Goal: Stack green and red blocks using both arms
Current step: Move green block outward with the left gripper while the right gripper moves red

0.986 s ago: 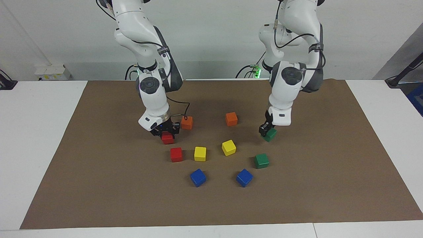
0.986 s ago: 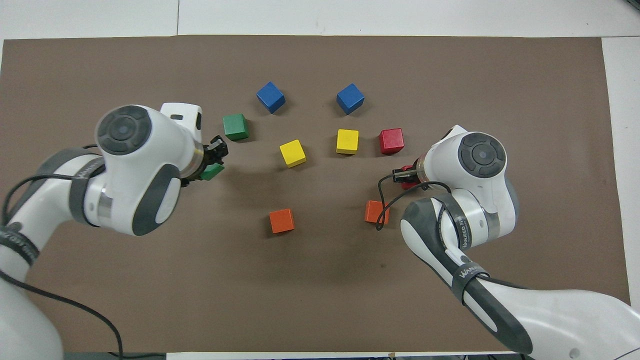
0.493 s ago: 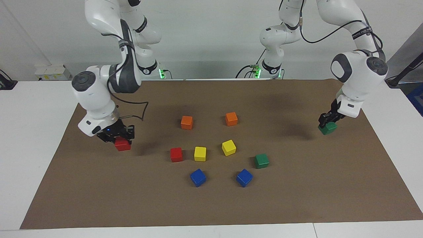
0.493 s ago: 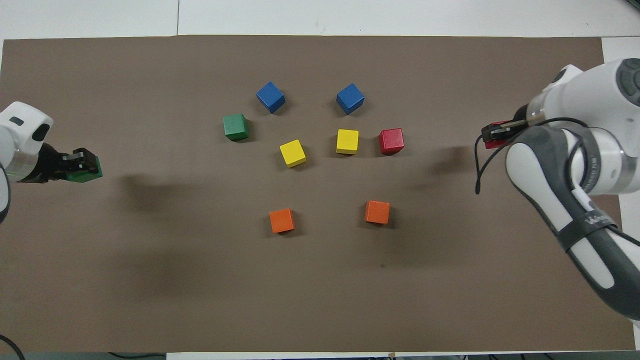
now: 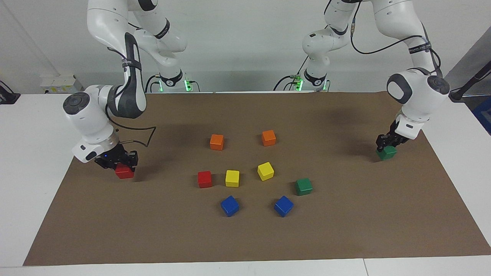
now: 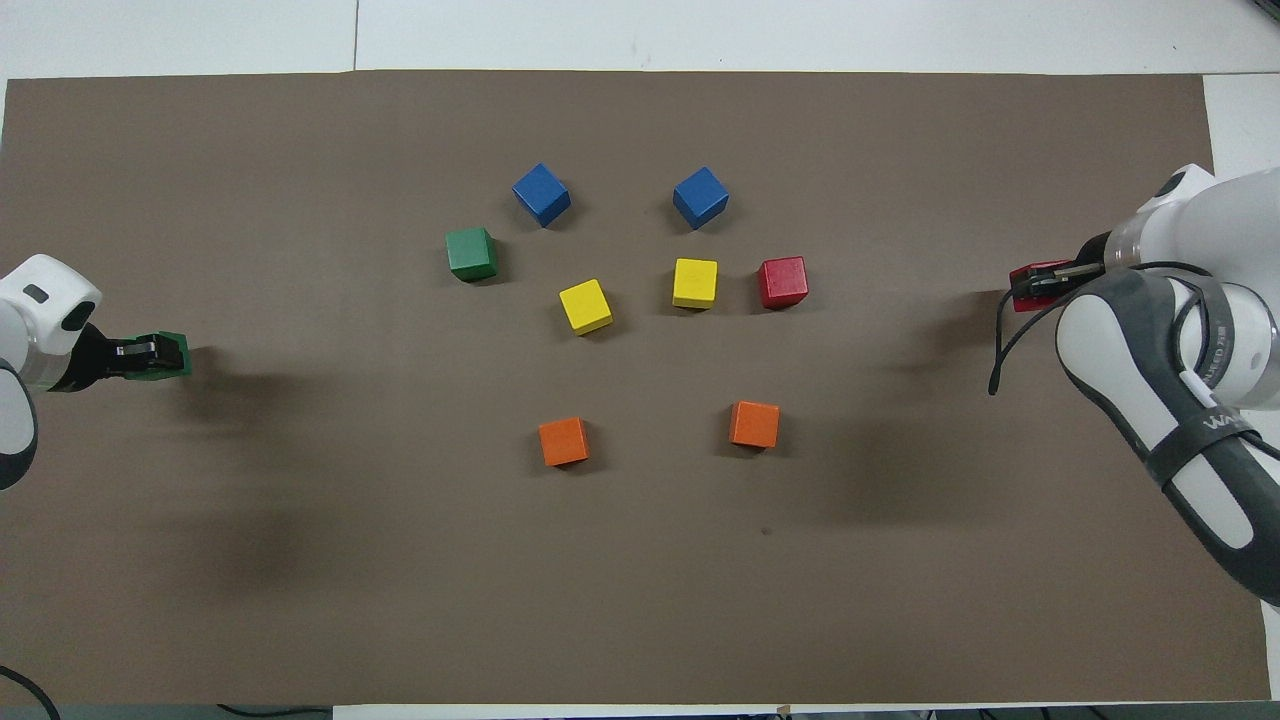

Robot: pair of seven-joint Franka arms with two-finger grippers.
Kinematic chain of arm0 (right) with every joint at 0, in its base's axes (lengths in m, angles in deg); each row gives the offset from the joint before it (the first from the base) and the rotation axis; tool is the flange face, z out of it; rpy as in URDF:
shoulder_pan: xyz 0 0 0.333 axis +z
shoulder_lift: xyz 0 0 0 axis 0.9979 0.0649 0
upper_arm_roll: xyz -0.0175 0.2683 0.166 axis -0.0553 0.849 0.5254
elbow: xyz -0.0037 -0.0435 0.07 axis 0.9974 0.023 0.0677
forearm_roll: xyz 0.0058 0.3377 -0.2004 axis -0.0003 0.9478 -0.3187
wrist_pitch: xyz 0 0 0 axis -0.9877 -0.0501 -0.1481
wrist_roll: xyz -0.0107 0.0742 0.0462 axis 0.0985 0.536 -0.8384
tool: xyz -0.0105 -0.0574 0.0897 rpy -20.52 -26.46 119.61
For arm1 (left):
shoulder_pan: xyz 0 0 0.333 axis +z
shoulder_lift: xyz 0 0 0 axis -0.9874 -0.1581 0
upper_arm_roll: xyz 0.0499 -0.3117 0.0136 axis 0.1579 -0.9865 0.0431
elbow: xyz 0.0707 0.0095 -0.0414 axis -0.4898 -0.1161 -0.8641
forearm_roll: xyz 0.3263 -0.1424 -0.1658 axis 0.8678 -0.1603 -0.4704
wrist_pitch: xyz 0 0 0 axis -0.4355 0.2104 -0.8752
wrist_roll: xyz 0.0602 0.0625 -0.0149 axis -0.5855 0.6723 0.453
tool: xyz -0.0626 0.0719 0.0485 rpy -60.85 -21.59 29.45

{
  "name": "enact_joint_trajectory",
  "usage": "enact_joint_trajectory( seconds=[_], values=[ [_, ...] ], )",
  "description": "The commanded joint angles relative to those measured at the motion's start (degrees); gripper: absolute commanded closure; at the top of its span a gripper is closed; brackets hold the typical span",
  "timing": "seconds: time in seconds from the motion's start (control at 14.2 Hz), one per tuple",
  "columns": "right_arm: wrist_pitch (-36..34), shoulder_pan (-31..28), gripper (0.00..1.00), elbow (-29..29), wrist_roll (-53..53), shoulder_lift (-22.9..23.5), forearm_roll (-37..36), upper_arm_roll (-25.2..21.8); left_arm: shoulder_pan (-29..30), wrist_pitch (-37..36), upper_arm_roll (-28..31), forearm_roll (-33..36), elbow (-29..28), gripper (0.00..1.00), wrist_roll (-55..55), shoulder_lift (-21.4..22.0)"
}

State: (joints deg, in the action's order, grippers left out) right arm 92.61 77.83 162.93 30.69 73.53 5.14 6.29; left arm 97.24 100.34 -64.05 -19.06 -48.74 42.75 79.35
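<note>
My left gripper [image 5: 386, 147] is shut on a green block [image 5: 386, 153], low at the brown mat's edge toward the left arm's end; the overhead view shows this gripper [image 6: 140, 352] and block [image 6: 165, 355] too. My right gripper [image 5: 117, 162] is shut on a red block [image 5: 124, 171], low over the mat toward the right arm's end, which also shows in the overhead view [image 6: 1030, 284]. Neither held block touches the mat. A second green block [image 5: 303, 186] and a second red block [image 5: 205, 179] lie free on the mat among the other cubes.
Two orange cubes [image 5: 216, 142] [image 5: 269, 138] lie nearest the robots. Two yellow cubes [image 5: 232, 178] [image 5: 265, 171] sit between the free red and green blocks. Two blue cubes [image 5: 229, 206] [image 5: 284, 206] lie farthest from the robots. The brown mat [image 5: 345, 230] covers the white table.
Both grippers carried their blocks from the middle cluster outward toward the mat's two ends, then sank lower over the mat. The free cubes have not moved.
</note>
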Motion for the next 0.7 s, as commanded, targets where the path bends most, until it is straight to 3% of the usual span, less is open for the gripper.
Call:
enact_joint_trajectory(
  seconds=[0.0,0.63],
  values=[
    [1.98,-0.87,1.00,1.21,-0.40,0.15,-0.16,0.73,1.50,3.36,-0.66,-0.88,-0.53,1.00,3.22,-1.22],
    [4.18,-0.08,1.00,2.96,0.39,1.82,-0.16,0.73,1.68,6.27,-0.66,-0.88,-0.44,1.00,7.26,-4.56]
  ],
)
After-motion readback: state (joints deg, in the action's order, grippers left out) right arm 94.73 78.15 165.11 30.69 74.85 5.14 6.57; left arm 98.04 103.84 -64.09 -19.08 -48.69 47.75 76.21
